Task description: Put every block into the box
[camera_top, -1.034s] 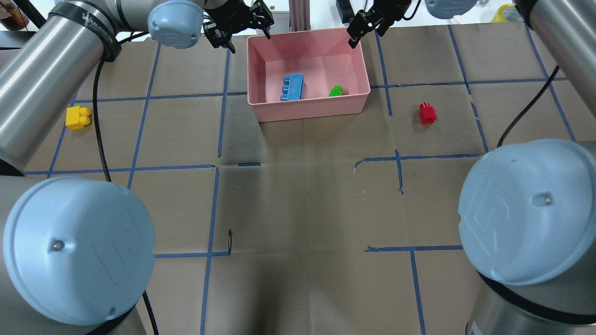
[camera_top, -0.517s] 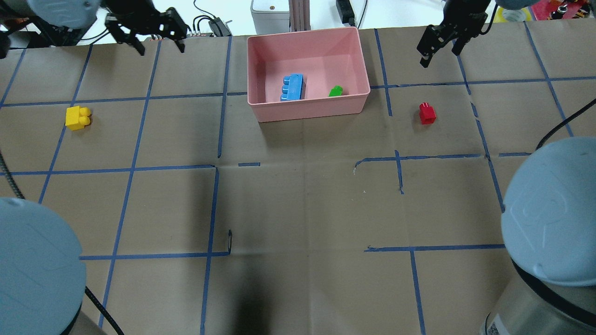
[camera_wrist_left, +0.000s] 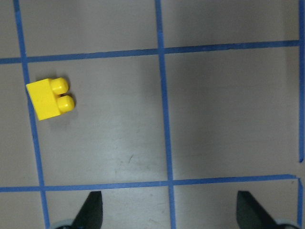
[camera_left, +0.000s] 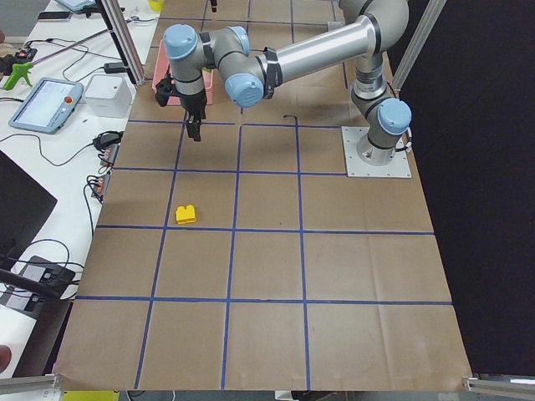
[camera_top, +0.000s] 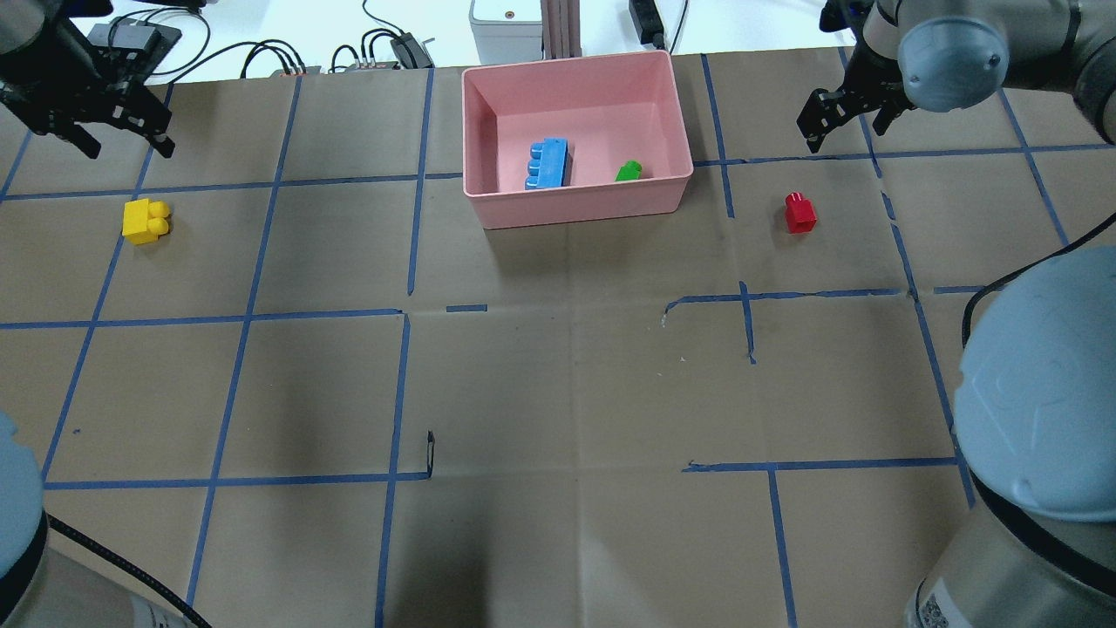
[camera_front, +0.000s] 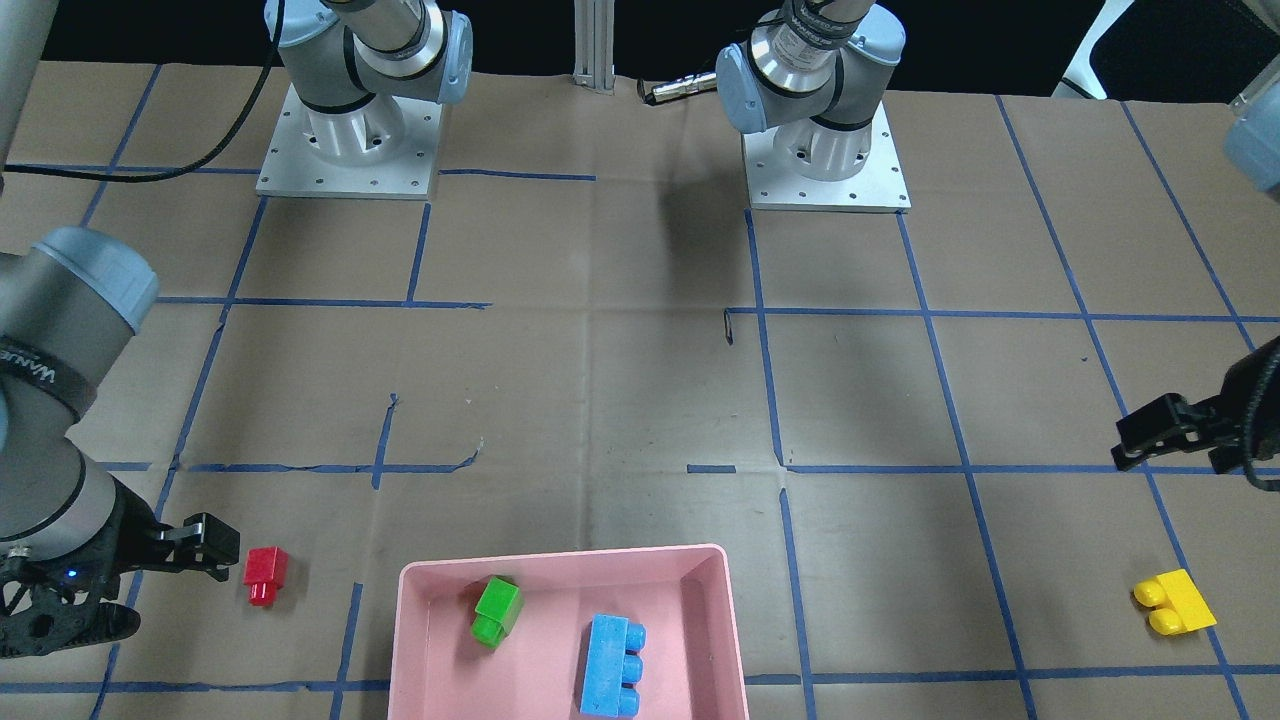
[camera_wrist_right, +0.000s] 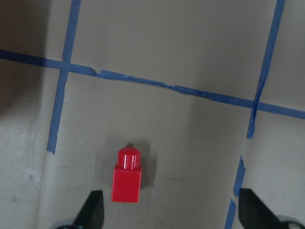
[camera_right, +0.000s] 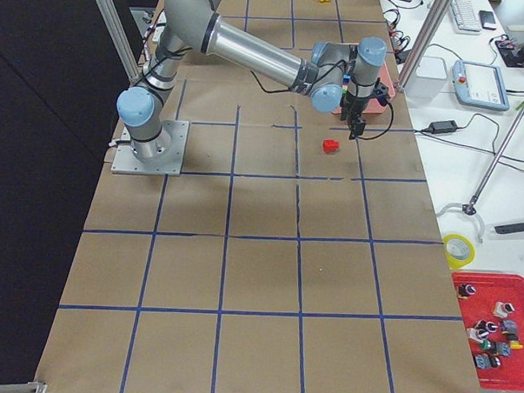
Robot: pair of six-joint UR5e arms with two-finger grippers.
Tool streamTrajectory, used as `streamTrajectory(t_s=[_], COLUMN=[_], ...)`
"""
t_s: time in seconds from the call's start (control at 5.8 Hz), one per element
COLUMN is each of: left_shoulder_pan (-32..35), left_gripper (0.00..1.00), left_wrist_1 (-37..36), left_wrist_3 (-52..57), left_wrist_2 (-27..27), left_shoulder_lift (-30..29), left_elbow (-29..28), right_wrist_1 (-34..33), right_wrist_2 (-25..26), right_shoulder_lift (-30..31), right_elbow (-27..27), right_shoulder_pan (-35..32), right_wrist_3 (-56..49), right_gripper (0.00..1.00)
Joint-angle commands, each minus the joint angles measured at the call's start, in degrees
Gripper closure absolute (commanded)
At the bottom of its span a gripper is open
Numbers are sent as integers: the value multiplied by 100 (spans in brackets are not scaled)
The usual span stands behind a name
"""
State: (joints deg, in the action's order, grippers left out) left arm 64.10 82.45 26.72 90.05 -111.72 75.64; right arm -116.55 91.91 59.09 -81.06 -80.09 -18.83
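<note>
Pink box [camera_top: 575, 206] around blue block [camera_top: 547, 164], green block [camera_top: 629, 171]; yellow block [camera_top: 145, 221], red block [camera_top: 799, 213] outside; left gripper [camera_top: 125, 139], right gripper [camera_top: 844, 131] jaws apart.

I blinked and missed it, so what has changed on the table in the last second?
Both arms swung outward from the box: the left gripper toward the yellow block, the right gripper toward the red block. Both are open and hold nothing. No block moved: the blue block and green block stay in the box, the other two on the table.
</note>
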Motion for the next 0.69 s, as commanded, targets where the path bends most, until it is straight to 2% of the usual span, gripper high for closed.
streamTrajectory(t_s=[0.0, 0.34, 0.52], left_shoulder_pan=[-912, -1127, -1119], left_gripper=[1, 0, 0], left_wrist_1=[-62, -455, -554], left_wrist_3=[471, 352, 116], left_wrist_2=[-22, -23, 4], left_shoulder_lift=[-209, -883, -1357], left_elbow=[13, -302, -687], right_wrist_1=[-289, -307, -307], right_wrist_2=[-67, -111, -112], right_shoulder_lift=[-55, -56, -99], right_elbow=[-584, -1076, -1000], right_shoulder_pan=[-24, -41, -41], right_wrist_3=[818, 829, 837], right_gripper=[1, 2, 1])
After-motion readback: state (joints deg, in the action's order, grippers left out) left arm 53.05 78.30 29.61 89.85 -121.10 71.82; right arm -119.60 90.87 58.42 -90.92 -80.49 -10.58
